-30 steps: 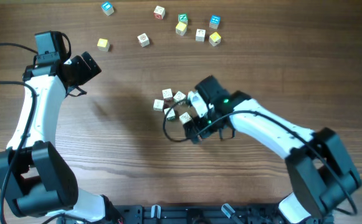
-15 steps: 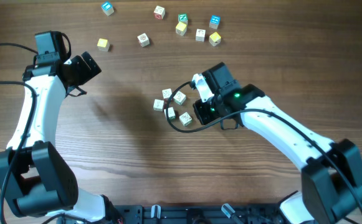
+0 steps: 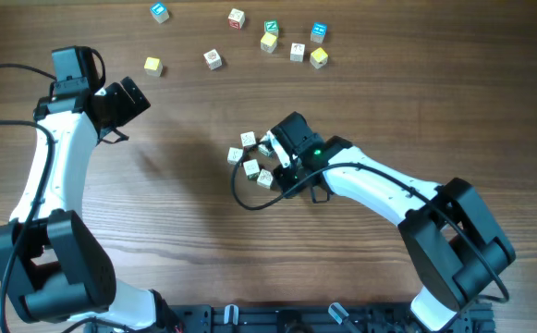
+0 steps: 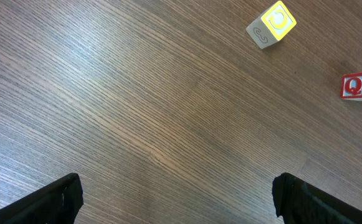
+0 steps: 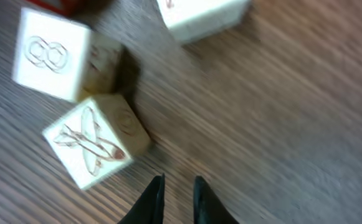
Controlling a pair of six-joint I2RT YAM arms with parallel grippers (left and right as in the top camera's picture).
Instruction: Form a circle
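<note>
The circle is a loose cluster of small pale cubes (image 3: 251,167) at mid-table, with one cube (image 3: 248,139) at its far side. My right gripper (image 3: 277,165) sits at the cluster's right edge and hides part of it. In the right wrist view its thin fingertips (image 5: 178,186) stand almost together with nothing between them. A cube with an airplane print (image 5: 96,140) lies just left of them, and one marked 8 (image 5: 53,55) lies beyond. My left gripper (image 3: 129,97) hovers open at far left over bare wood (image 4: 177,202).
Several loose cubes lie scattered along the table's far edge: a blue one (image 3: 160,12), a green one (image 3: 271,28) and yellow ones (image 3: 318,58) among them. The left wrist view shows a yellow cube (image 4: 271,25) and a red Q cube (image 4: 358,85). A black cable loops below the cluster.
My right gripper has shut and swung left against the cluster's right side, nudging the nearest cube slightly left. The left arm has not moved.
</note>
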